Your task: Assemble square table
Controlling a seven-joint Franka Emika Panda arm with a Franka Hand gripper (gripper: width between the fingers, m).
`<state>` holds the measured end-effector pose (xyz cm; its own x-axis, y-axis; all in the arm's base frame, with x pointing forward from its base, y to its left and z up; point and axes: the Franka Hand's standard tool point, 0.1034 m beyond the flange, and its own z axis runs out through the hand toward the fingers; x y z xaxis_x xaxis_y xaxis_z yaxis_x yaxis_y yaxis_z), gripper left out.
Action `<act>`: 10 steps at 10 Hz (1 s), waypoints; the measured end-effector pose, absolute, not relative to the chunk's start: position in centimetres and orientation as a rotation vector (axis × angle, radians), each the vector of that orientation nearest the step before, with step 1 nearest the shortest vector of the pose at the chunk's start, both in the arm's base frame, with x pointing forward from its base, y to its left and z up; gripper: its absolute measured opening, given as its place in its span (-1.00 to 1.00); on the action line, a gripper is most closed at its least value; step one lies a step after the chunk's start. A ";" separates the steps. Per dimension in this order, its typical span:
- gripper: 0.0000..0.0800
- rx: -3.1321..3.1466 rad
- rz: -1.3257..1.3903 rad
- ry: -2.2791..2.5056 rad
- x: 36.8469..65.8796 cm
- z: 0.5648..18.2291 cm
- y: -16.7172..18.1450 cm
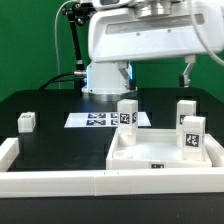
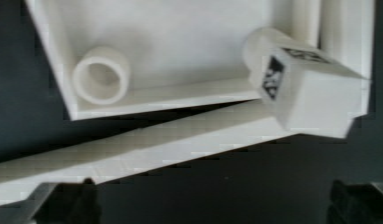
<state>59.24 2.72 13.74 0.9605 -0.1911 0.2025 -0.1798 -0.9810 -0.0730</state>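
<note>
Surface: black table [image 1: 50, 105].
Centre: marker board [image 1: 98, 120], flat.
9 o'clock: loose post [image 1: 27, 122], alone.
4 o'clock: square slab [image 1: 150, 152], rimmed face up.
6 o'clock edge: white rail [image 1: 55, 183].
12 o'clock: arm base [image 1: 105, 80].

slab spot: square table slab [image 1: 150, 148] sits on the tabletop [image 1: 60, 140] at the exterior view's right, front edge just beside the rail [image 1: 60, 181]
on the slab: corner post [image 1: 127, 115] at the back-left corner, back post [image 1: 186, 110] and front post [image 1: 193, 135] on the right side
off alone: loose post [image 1: 26, 122] on the tabletop, far left, well apart from the slab
marker board [image 1: 92, 120]: flat behind the slab, between loose post and corner post
</note>
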 end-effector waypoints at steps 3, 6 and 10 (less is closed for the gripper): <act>0.62 -3.059 -0.322 0.322 59.2 13.6 1.4; 0.62 -3.061 -0.322 0.331 59.2 13.5 0.7; 0.62 -3.110 -0.333 0.273 56.9 12.1 -5.1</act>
